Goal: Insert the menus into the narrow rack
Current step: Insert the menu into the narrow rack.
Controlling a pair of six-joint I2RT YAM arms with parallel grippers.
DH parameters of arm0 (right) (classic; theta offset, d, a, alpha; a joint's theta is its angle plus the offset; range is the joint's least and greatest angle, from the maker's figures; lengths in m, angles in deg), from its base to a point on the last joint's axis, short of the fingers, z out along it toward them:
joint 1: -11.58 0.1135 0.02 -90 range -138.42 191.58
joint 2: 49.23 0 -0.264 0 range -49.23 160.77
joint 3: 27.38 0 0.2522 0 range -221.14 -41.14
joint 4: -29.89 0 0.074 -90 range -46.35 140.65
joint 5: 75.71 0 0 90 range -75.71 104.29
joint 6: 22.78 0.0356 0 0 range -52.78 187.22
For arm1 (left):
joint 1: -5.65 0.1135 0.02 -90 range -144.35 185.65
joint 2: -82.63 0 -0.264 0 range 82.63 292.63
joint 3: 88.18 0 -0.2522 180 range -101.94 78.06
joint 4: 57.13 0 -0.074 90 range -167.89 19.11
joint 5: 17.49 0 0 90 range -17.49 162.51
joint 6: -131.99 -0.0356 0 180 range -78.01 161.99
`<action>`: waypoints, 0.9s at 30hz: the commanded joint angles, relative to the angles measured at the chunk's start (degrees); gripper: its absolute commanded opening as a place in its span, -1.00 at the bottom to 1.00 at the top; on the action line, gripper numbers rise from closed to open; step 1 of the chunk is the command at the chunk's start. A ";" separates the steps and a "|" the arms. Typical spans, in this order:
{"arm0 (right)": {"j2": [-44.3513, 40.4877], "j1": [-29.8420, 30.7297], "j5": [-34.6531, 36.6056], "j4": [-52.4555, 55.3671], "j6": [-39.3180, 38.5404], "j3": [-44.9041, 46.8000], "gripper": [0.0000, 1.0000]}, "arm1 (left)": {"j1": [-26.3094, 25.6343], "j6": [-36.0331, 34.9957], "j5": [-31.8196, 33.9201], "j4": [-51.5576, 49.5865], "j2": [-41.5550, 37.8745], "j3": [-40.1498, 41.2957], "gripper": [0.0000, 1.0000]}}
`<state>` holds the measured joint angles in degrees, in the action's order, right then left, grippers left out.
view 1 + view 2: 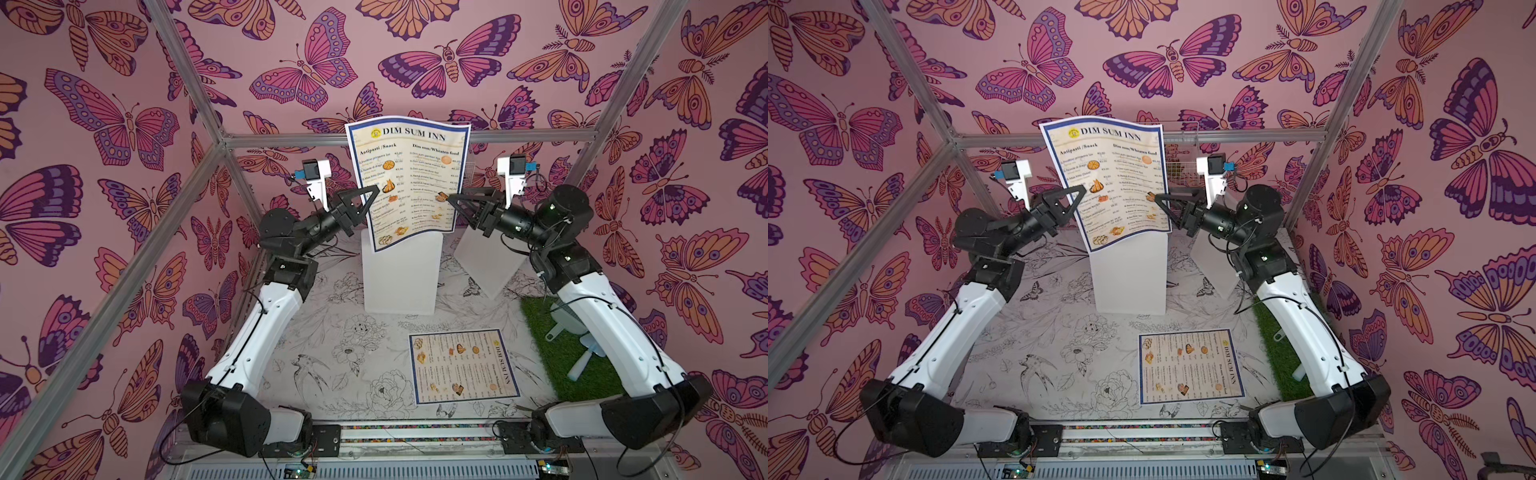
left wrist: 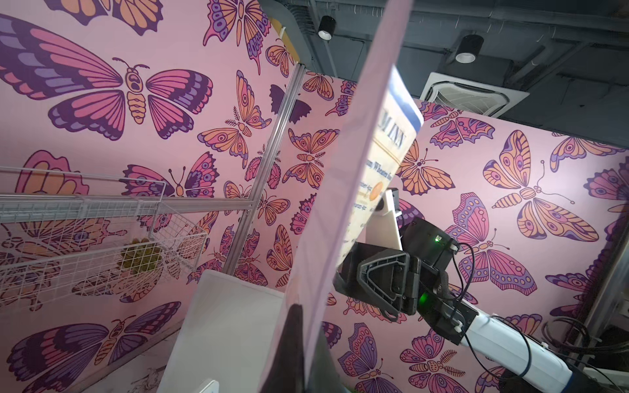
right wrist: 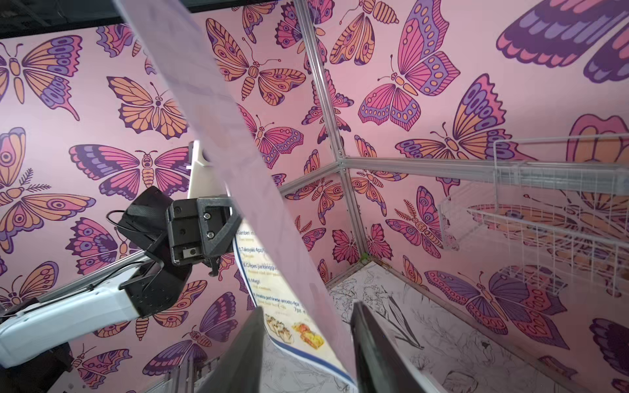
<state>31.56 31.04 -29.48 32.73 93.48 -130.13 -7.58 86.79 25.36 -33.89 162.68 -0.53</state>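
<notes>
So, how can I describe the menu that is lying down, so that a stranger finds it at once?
Look at the table with black line drawings of flowers. Near its front, beside the green grass mat, a menu lies flat. The other menu is held upright in the air by the left end effector; this one is untouched, its heading along the side nearest the mat.

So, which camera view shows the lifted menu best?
A top view: the whole printed face of the lifted menu shows there, heading and price lists included, and both top views give it nearly alike. The left wrist view shows mostly its plain back and a narrow strip of print. The right wrist view also sees it at a steep angle, with only its lower print.
</notes>
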 commanded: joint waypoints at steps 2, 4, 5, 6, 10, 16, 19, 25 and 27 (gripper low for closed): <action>3.78 -1.26 -8.10 -9.91 2.40 -3.37 -0.06 | 0.48 3.77 -4.12 6.67 2.26 -3.01 -0.97; 4.94 -1.95 -9.31 -12.08 2.73 -3.86 -0.03 | 0.69 4.22 -4.17 7.13 2.60 -3.35 -0.97; 5.53 -2.51 -9.91 -12.85 2.96 -4.12 0.00 | 0.91 4.33 -4.37 7.22 2.72 -3.72 -0.97; 6.09 -2.90 -10.34 -13.16 3.04 -4.38 0.03 | 1.01 4.42 -4.72 7.22 2.76 -4.08 -0.97; 8.34 -4.12 -13.60 -13.14 4.38 -6.28 0.20 | 1.16 4.47 -5.71 6.92 3.15 -5.67 -0.97; 8.90 -4.12 -16.97 -11.28 6.68 -7.83 0.61 | 1.54 2.06 -5.47 4.49 3.85 -6.83 -0.97; 11.34 -4.17 -18.77 -12.45 8.68 -8.38 0.68 | 1.74 2.05 -5.44 4.49 5.25 -7.59 -0.97; 12.13 -4.26 -18.29 -10.32 7.34 -9.64 0.57 | 2.24 0.02 -7.06 0.94 9.33 -11.59 -0.97; 12.38 -4.29 -17.13 -6.65 4.73 -10.53 0.56 | 2.58 -0.82 -8.05 0.06 10.70 -12.86 -0.97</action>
<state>43.74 26.98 -46.77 23.23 100.47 -138.08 -5.64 88.23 19.70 -32.45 172.21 -11.44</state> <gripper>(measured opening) 0.781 0.049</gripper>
